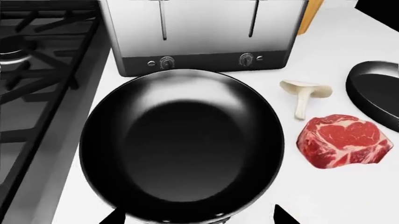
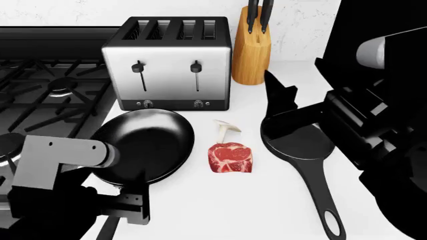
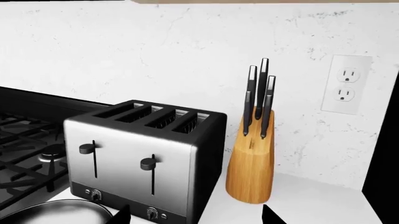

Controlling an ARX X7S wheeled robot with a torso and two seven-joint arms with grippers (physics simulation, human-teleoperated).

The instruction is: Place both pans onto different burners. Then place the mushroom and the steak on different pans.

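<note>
We judge the first step is in hand: neither pan sits on a burner yet. The large pan (image 2: 143, 145) rests on the white counter (image 2: 267, 210) just right of the stove (image 2: 40, 90), directly in front of the toaster (image 2: 167, 62), and its handle appears to run toward 6 o'clock under our left gripper (image 1: 196, 217). In the left wrist view only the 2 dark fingertips (image 1: 112, 217) show at the pan's near rim, set apart on either side of where the handle should start; the handle itself is hidden, so we cannot tell whether they grip it or merely straddle it. The nearest burner (image 2: 61, 85) lies at about 10 o'clock from this pan, so our left arm is plainly the closer one for that carry. The small pan (image 2: 297, 140) lies at 2 o'clock from the steak (image 2: 231, 158), its handle running toward 5 o'clock. Our right gripper (image 3: 193, 214) looks at the toaster and knife block (image 3: 251, 168), with 2 tips spread wide and nothing between them. The mushroom (image 2: 225, 128) lies on its side just behind the steak, at 12 o'clock, near but not clearly touching. We can read no brand or writing anywhere; the toaster shows only 2 levers and 2 knobs.
</note>
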